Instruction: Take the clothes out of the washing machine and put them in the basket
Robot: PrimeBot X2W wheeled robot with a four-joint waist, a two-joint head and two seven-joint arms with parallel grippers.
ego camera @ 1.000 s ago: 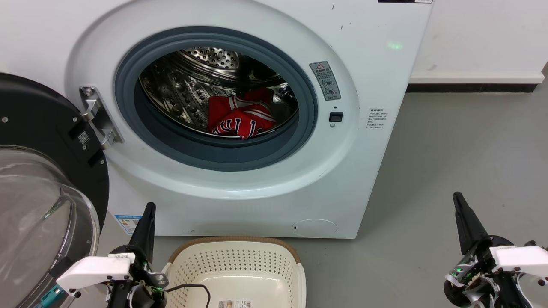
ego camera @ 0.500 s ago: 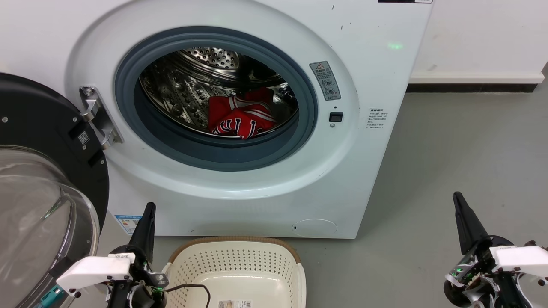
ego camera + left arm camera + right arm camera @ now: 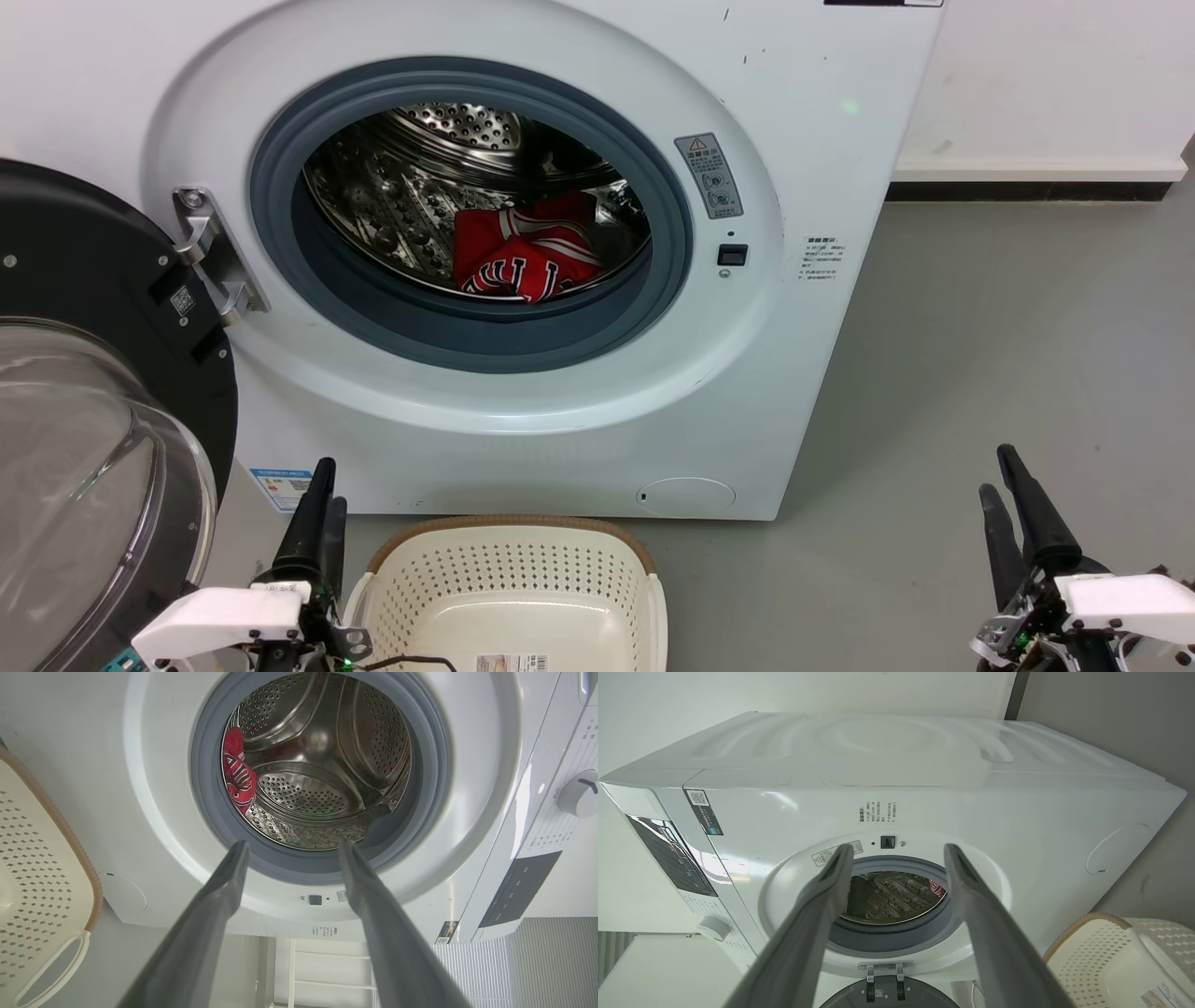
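Red clothes [image 3: 523, 254] in drum [image 3: 392, 196], end effectors [image 3: 329, 481] [image 3: 995, 471] apart

A: Floor?
B: Smooth grey floor [image 3: 1008, 355], matte.
A: Wall?
B: White wall [image 3: 1055, 75]. Pale ledge [image 3: 1036, 170] at its foot, dark strip [image 3: 1027, 192] under that, meeting the floor.
A: Anything else?
B: Left wrist view: white shelf frame [image 3: 327, 983], grey ribbed panel [image 3: 537, 961] beside it. Light even, soft.

washing machine [image 3: 831, 149] 1 | basket [image 3: 509, 523] 1 | clothes heap [image 3: 523, 257] 1 | left claw [image 3: 329, 481] + right claw [image 3: 996, 469] — 2
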